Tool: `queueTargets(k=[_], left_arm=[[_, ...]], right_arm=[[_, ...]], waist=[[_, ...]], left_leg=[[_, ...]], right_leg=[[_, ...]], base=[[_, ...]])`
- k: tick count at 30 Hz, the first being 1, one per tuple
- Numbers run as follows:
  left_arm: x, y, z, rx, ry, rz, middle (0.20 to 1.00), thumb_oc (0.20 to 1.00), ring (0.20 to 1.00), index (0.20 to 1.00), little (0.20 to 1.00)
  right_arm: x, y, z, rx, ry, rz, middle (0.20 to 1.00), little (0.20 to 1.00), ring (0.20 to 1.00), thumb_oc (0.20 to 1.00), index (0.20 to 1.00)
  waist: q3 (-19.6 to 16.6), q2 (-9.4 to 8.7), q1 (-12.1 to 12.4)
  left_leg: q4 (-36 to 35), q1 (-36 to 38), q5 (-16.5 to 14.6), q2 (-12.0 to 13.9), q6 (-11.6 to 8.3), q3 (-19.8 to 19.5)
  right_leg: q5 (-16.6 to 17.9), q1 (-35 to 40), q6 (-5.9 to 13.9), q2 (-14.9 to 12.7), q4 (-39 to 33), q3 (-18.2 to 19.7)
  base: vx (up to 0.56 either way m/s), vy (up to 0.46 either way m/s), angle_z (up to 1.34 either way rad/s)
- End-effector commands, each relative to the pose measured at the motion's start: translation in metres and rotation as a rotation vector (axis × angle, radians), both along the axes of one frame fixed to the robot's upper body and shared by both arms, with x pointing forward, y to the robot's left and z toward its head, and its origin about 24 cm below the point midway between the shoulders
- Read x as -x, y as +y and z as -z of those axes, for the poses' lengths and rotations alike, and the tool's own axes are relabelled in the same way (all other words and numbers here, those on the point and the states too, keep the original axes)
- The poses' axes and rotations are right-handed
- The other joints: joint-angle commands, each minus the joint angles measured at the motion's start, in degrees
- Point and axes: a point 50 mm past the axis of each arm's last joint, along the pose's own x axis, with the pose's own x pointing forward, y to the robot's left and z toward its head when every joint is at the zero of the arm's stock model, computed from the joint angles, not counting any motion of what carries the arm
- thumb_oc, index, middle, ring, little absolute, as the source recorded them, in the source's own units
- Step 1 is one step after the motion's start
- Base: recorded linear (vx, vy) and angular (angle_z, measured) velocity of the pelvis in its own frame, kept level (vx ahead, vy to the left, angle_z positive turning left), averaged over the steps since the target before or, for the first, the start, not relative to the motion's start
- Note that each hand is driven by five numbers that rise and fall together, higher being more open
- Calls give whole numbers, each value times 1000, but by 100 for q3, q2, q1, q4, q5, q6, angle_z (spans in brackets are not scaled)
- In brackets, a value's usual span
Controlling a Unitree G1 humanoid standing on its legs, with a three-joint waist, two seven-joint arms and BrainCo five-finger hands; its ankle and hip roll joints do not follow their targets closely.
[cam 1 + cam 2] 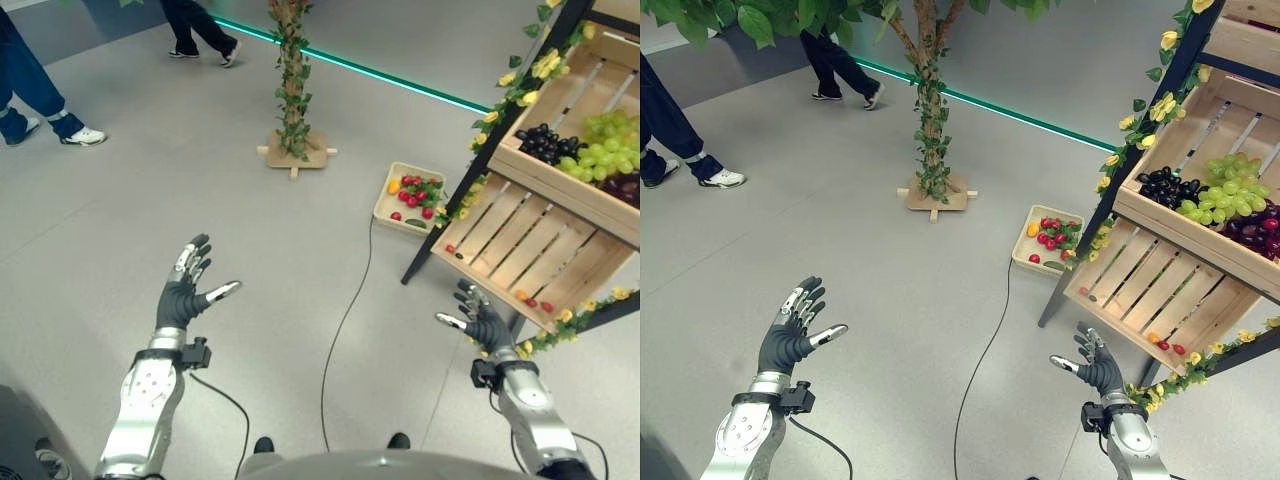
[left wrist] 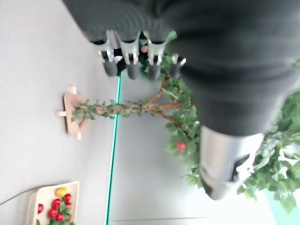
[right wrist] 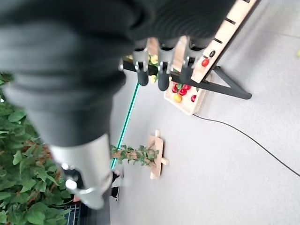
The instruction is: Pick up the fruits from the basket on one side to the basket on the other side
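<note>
Two people's legs point(image 1: 40, 95) cross the upper left, the left hand point(image 1: 185, 290) hovers lower left with fingers spread and empty, one tray of fruits point(image 1: 408, 197) lies centre-right on the floor, and the right hand point(image 1: 482, 320), fingers likewise spread, hangs before two slatted shelf crates point(image 1: 530, 250).

Both eye views look down from the robot's head at the grey floor point(image 1: 120, 220), taking in the same ivy-wrapped post point(image 1: 291, 80), floor tray point(image 1: 1050, 238) and wooden shelf point(image 1: 1170, 290). Each wrist view looks along its own hand from very close, past the fingers to that same post point(image 2: 117, 108) and tray point(image 3: 183, 96).
</note>
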Motion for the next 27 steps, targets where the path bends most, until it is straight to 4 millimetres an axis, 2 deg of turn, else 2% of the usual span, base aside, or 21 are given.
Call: queueTargets(k=[1,6,10,13,17,19,20,21,22,23,24,25,26,27], left_arm=[[1,9,-21,-21,-110,-24,1000,1000,1000,1000,1000],[-1,6,-24,-14,-126,-14,1000,1000,1000,1000,1000],[-4,4,-25,-15,-131,1,1000,1000,1000,1000,1000],[-8,0,-26,-13,-134,21,1000,1000,1000,1000,1000],[-12,-3,-26,5,-137,30,1000,1000,1000,1000,1000],[-14,-3,-26,8,-138,31,1000,1000,1000,1000,1000],[-15,-3,-26,8,-142,34,1000,1000,1000,1000,1000],[-17,-5,-28,5,-149,41,1000,1000,1000,1000,1000],[-20,-8,-29,1,-155,54,1000,1000,1000,1000,1000],[-20,-8,-29,0,-156,54,1000,1000,1000,1000,1000],[-19,-7,-28,-1,-155,48,1000,1000,1000,1000,1000],[-18,-9,-28,0,-155,45,1000,1000,1000,1000,1000],[-18,-9,-27,0,-155,45,1000,1000,1000,1000,1000],[-18,-11,-28,-7,-158,55,1000,1000,1000,1000,1000]], right_arm=[[-19,0,-21,36,-103,-32,1000,1000,1000,1000,1000],[-21,-3,-23,43,-109,-22,1000,1000,1000,1000,1000],[-23,-4,-26,50,-121,-21,1000,1000,1000,1000,1000],[-23,-7,-29,53,-133,-11,1000,1000,1000,1000,1000],[-22,-13,-33,65,-146,4,1000,1000,1000,1000,1000],[-23,-16,-36,74,-158,5,1000,1000,1000,1000,1000],[-25,-16,-38,76,-165,2,1000,1000,1000,1000,1000],[-26,-16,-40,77,-176,1,1000,1000,1000,1000,1000],[-27,-17,-42,73,-184,4,1000,1000,1000,1000,1000],[-27,-17,-42,73,-184,5,1000,1000,1000,1000,1000],[-27,-17,-40,71,-179,5,1000,1000,1000,1000,1000],[-24,-18,-36,66,-162,16,1000,1000,1000,1000,1000],[-24,-18,-35,66,-161,17,1000,1000,1000,1000,1000],[-21,-21,-33,79,-148,29,1000,1000,1000,1000,1000]], waist=[[-75,-74,-64],[-145,-92,-227],[-154,-70,-289],[-135,-52,-428],[-137,-29,-604],[-65,-18,-622],[-23,-11,-597],[47,-32,-538],[145,-112,-429],[138,-116,-443],[100,-112,-450],[39,-88,-381],[26,-93,-380],[45,-97,-309]], left_leg=[[275,96,-519,-42,211,-1],[289,159,-550,-110,279,187],[292,221,-570,-83,290,329],[347,296,-620,-17,287,472],[758,302,-733,144,213,627],[1374,106,-641,338,109,643],[1665,-18,-489,382,47,561],[2033,-242,-256,317,-33,300],[2357,-551,-105,52,-97,-181],[2377,-578,-106,44,-95,-201],[2102,-522,-223,11,-62,-320],[1242,-508,-436,-105,47,-619],[1171,-474,-409,-115,53,-615],[904,-730,-264,-267,71,-910]], right_leg=[[-263,-157,76,-11,130,230],[-151,-279,118,-10,69,468],[-212,-368,108,46,170,635],[-309,-426,80,107,299,758],[-422,-457,2,257,306,913],[-522,-378,-77,430,222,1020],[-540,-346,-135,515,181,1068],[-521,-332,-204,565,117,1113],[-509,-306,-279,600,33,1155],[-507,-309,-279,593,26,1137],[-531,-325,-275,628,-3,1136],[-537,-280,-204,674,-105,1275],[-541,-275,-196,666,-115,1274],[-521,-196,-132,643,-123,1361]], base=[[3,20,-15],[-10,13,-21],[5,-13,-40],[25,-58,-34],[54,-110,-31],[34,-153,-31],[-18,-144,-61],[-62,-158,-77],[-66,-108,-83],[-20,-47,-60],[80,59,-57],[94,60,-47],[138,74,-26],[71,30,-15]])
